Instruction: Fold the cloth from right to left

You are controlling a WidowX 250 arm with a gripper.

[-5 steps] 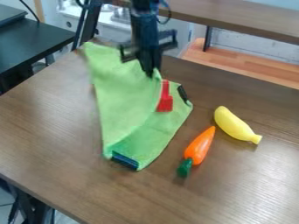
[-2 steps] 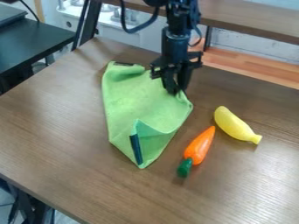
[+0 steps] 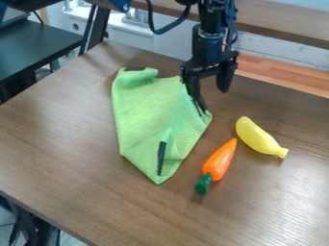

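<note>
The brown wood-grain table [image 3: 57,139] stands beside a black desk [image 3: 38,48], with a brown shelf [image 3: 283,24] behind. The arm is cut off at the top edge; a finger of the gripper [image 3: 214,102] hides part of the green cloth's right margin, and how the cloth's layers lie there is hard to make out. Its jaws are wide apart, gripping nothing. The cloth [image 3: 145,108] lies rumpled mid-table, the toy carrot [image 3: 219,161] and toy banana [image 3: 258,137] to its right, both clear of it.
</note>
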